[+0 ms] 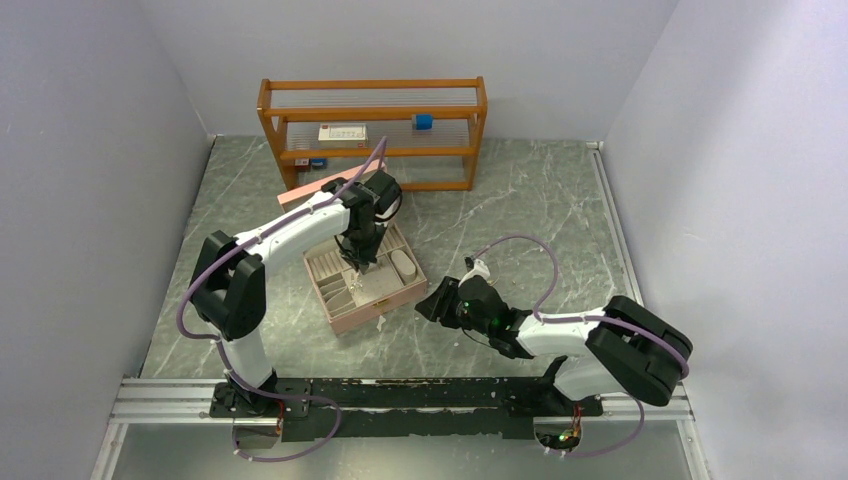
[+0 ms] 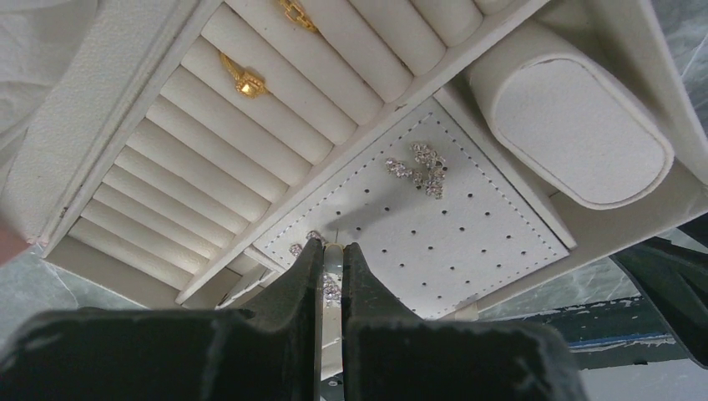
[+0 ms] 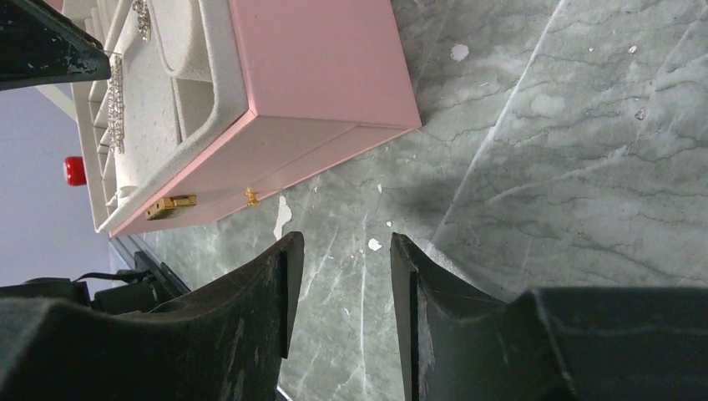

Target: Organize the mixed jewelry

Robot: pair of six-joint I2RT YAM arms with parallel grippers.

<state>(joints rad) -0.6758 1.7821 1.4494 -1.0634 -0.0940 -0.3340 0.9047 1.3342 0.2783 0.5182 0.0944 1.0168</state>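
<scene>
green marble tabletop (image 1: 520, 200) is occupied by an open pink jewelry box (image 3: 317, 75). the left gripper (image 2: 332, 251) is held low over the perforated earring pad (image 2: 467, 225), its jaws pressed almost together, apparently on a small sparkling earring (image 2: 331, 288). placing that piece is judged to be the step in hand; a gentle lowering and release onto the pad is called for. the right gripper (image 3: 341, 251) is spread, empty, beside the box.

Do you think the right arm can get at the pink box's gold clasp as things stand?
Probably yes: the open right gripper faces the front of the pink box, with only bare table before the gold clasp.
</scene>
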